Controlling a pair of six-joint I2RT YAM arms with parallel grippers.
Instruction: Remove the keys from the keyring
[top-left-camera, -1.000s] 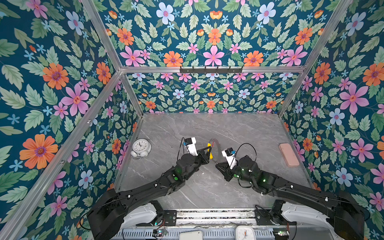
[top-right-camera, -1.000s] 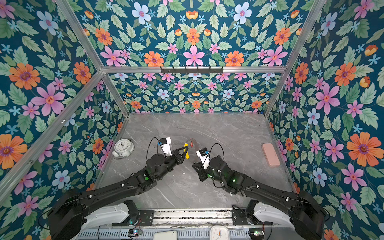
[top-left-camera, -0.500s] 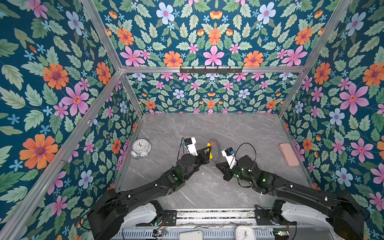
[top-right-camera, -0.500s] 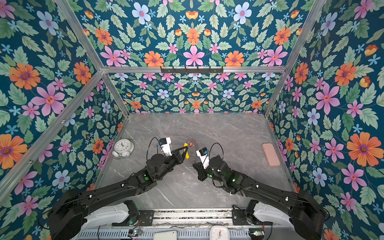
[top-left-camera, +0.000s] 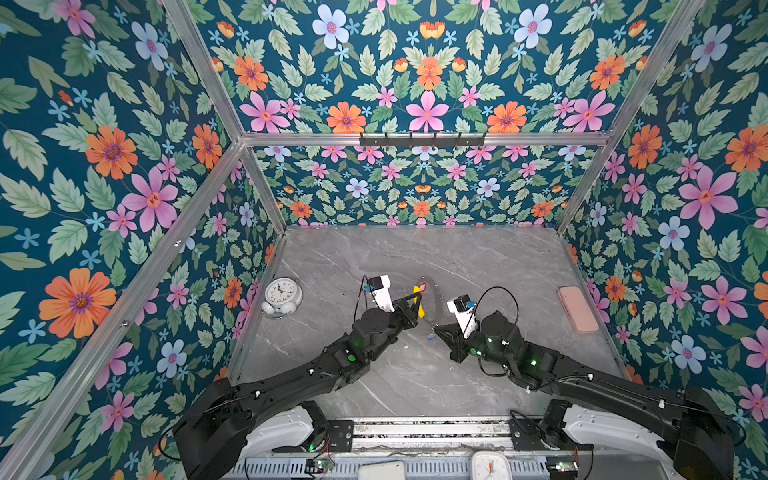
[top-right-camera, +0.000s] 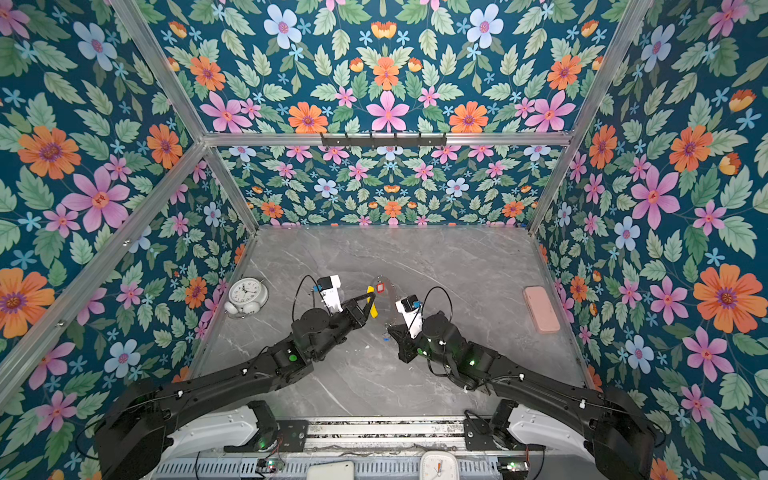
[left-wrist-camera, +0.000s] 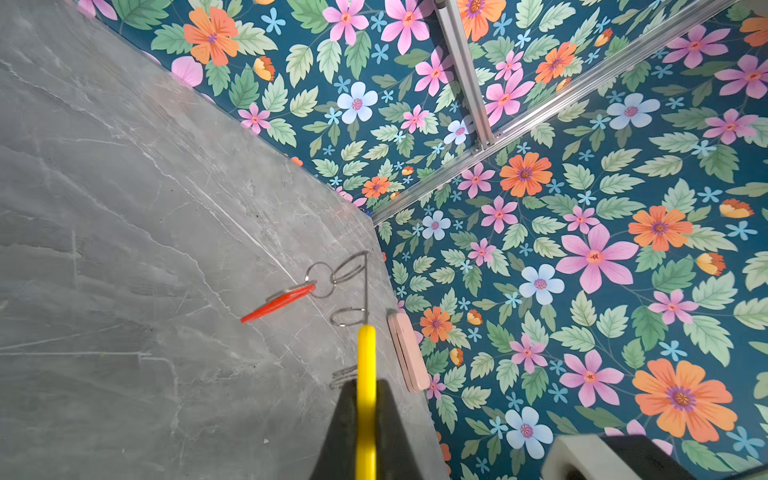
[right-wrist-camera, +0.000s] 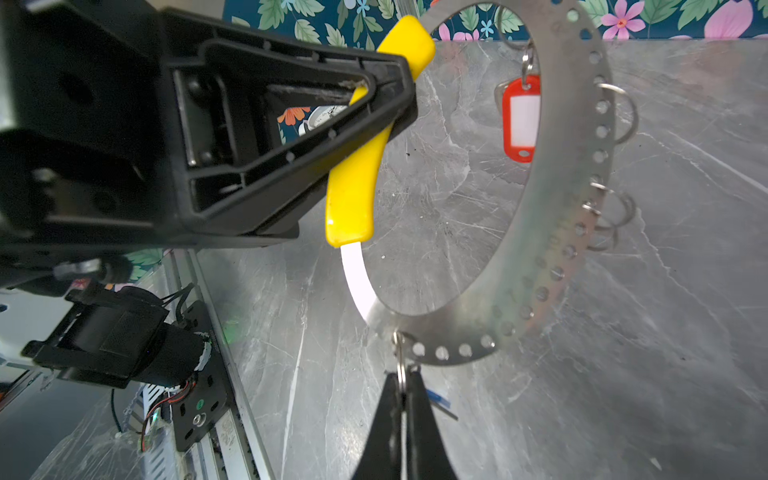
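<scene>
The keyring (right-wrist-camera: 561, 232), a flat grey hoop with a row of holes, hangs above the table between both grippers. My left gripper (left-wrist-camera: 365, 390) is shut on its yellow sleeve (left-wrist-camera: 366, 357), which shows in both top views (top-left-camera: 419, 305) (top-right-camera: 372, 305). The red-tagged key (right-wrist-camera: 519, 120) dangles from the hoop's far arc. My right gripper (right-wrist-camera: 401, 378) is shut on a small split ring (right-wrist-camera: 401, 365) at the hoop's near arc. The blue-tagged key (right-wrist-camera: 438, 401) pokes out just behind those fingers and appears in a top view (top-left-camera: 431, 337). Bare split rings (right-wrist-camera: 619, 112) hang on the outer edge.
A white alarm clock (top-left-camera: 280, 295) stands by the left wall. A pink case (top-left-camera: 577, 309) lies near the right wall. The marble table (top-left-camera: 415, 382) is closed in by floral walls on three sides, and the arms' bases sit along the front rail.
My right gripper has shut on the split ring at the hoop's near arc. The left gripper has kept its hold on the yellow sleeve, and the hoop has barely moved.
</scene>
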